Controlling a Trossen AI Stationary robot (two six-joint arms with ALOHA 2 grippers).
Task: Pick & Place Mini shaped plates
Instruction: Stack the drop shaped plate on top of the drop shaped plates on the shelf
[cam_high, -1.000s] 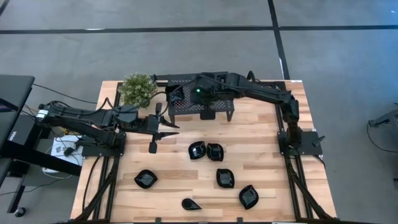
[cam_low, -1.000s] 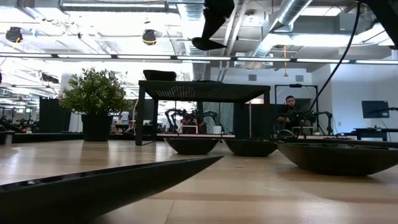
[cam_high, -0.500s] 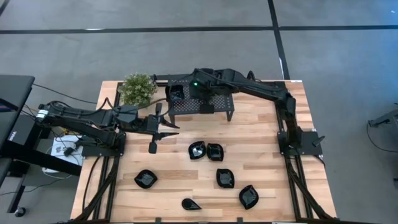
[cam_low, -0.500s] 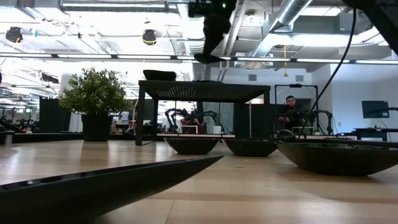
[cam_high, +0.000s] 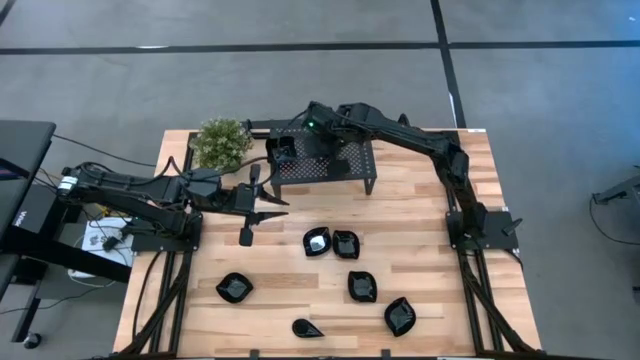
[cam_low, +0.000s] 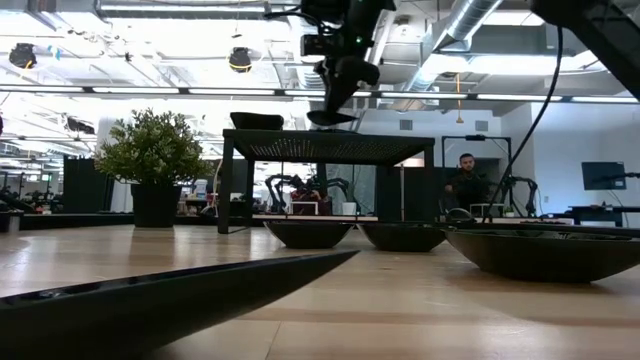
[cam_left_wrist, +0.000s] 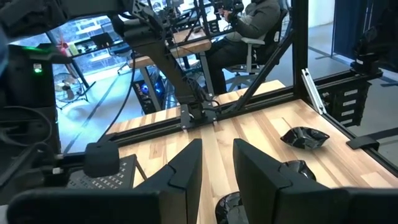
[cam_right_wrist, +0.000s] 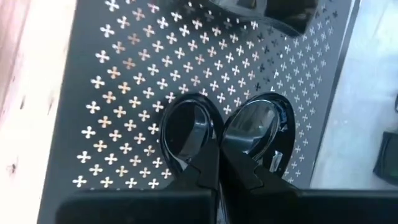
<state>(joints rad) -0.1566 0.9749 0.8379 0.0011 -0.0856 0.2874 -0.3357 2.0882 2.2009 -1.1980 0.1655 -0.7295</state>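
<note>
Six mini shaped plates (cam_high: 360, 286) are lying on the table (cam_high: 420, 215). We are seeing the right gripper (cam_right_wrist: 219, 149) pinching another plate (cam_right_wrist: 186, 127) above the perforated stand (cam_high: 350, 165). The left gripper (cam_left_wrist: 216, 163) is hanging spread, empty. We are judging these plates light, rigid, glossy and slippery; the raised rim is offering the surest hold.

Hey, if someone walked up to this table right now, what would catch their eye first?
Probably the right gripper hanging above the black perforated stand at the table's far edge, its fingers shut on a small glossy black plate. Next, the black mini plates scattered over the near half of the wooden table, and the leafy potted plant at the far left corner.
</note>
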